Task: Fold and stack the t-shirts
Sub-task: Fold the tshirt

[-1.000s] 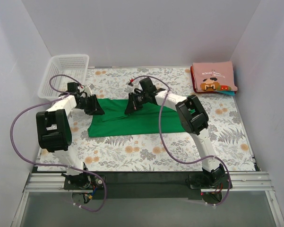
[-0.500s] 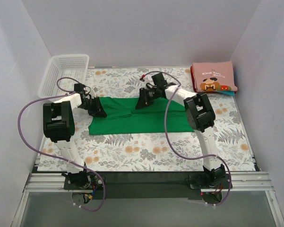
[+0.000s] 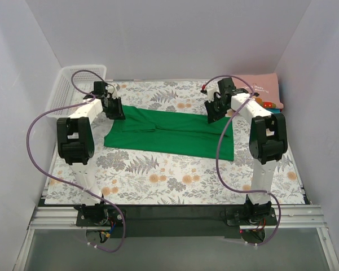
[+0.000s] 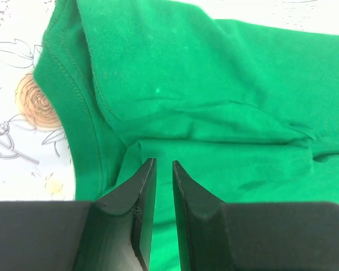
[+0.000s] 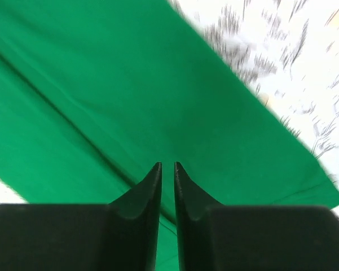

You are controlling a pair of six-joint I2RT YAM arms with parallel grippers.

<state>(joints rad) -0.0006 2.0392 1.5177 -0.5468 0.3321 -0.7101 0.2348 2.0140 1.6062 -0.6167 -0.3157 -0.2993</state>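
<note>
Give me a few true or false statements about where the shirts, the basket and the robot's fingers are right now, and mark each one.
1. The bright green short-sleeved cloth t-shirt lies spread on the floral tablecloth. True.
2. The white plastic mesh basket sits at the far right corner. False: it is at the far left corner.
3. The folded dusty-pink t-shirt is at the far right. True.
4. The green t-shirt rests on the pink one. False: they lie apart.
5. The left fingers and right fingers are spread wide. False: both pairs are nearly closed on green cloth.
</note>
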